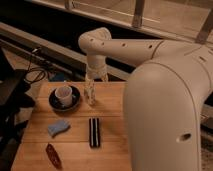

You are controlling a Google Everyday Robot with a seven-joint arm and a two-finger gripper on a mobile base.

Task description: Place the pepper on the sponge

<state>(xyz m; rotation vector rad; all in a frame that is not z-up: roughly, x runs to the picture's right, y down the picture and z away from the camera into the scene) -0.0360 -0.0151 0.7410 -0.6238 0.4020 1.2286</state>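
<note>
White cup (63, 93) on dk saucer (52, 102), tool (90, 98) beside; pepper (53, 155) off sponge (58, 128).

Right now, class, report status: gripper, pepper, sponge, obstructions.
Gripper raised beside the cup. Pepper on table, apart from sponge. Black bar beside sponge, not blocking.

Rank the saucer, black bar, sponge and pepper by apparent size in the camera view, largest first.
1. saucer
2-3. black bar and sponge: alike, unranked; bar longer, sponge wider.
4. pepper, though nearest the camera.
The gripper hangs beside the saucer.
</note>
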